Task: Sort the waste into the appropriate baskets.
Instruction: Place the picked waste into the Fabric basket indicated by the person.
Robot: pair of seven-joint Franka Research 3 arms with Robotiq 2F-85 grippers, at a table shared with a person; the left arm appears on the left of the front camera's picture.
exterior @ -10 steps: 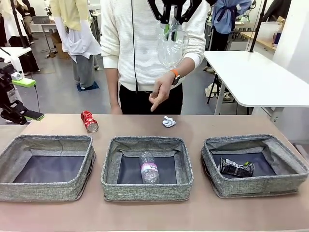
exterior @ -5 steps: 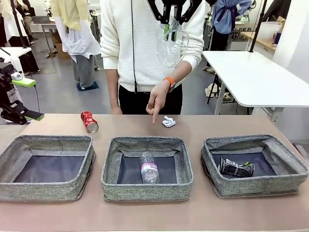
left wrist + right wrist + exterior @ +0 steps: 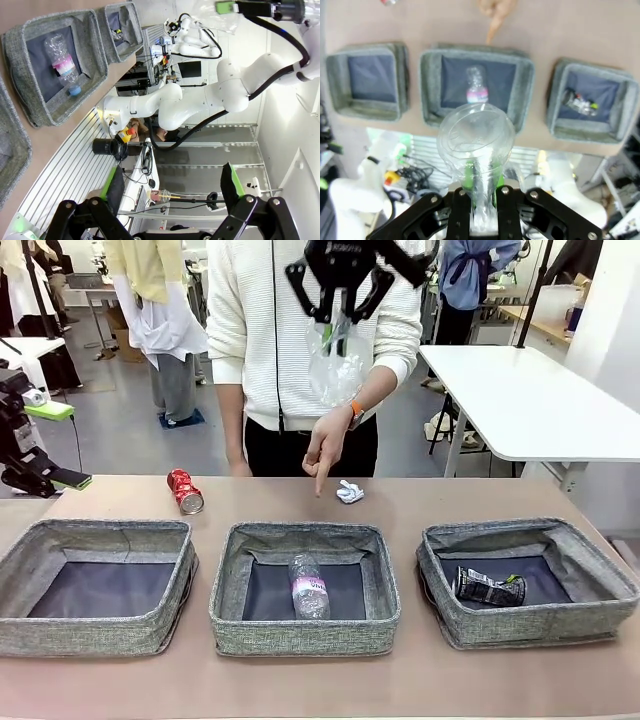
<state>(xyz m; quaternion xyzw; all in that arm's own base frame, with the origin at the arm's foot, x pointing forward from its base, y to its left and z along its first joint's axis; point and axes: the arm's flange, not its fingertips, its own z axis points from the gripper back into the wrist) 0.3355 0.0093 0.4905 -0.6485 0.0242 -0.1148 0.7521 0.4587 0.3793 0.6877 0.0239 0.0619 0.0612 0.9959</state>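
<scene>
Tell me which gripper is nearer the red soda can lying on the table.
Left. The open left gripper hangs well above table level, left of the red soda can. The right gripper hangs high over the far side, shut on a clear plastic cup.

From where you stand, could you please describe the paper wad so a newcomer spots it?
Start at the middle basket, the one holding the bottle. Just beyond its far rim, beside the person's pointing hand, lies the paper wad. It is small, white and crumpled, unlike the red can farther left.
</scene>
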